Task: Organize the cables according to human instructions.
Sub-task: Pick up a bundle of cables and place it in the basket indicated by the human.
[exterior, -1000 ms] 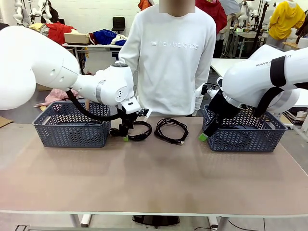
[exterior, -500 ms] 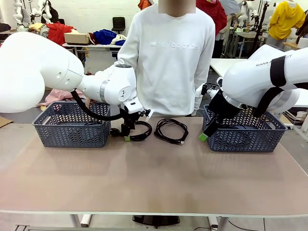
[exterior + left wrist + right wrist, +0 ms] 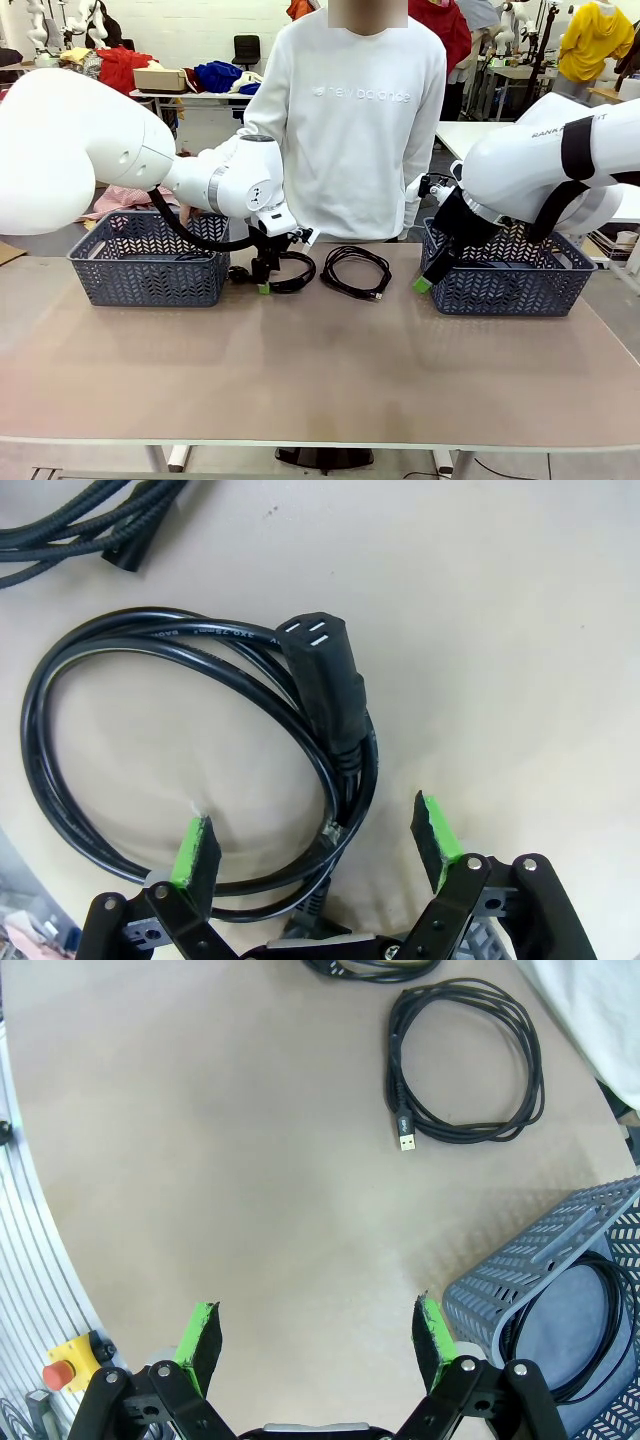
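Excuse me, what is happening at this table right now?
The left claw is open and down over a coiled black cord on the table beside the left basket, straddling its strands, not yet closed. Another coiled cable lies mid-table. The right claw hangs open beside the right basket. A person stands across the table.

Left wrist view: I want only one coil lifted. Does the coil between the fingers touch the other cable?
Apart. The left wrist view shows bare table between the coiled cord and the other cable.
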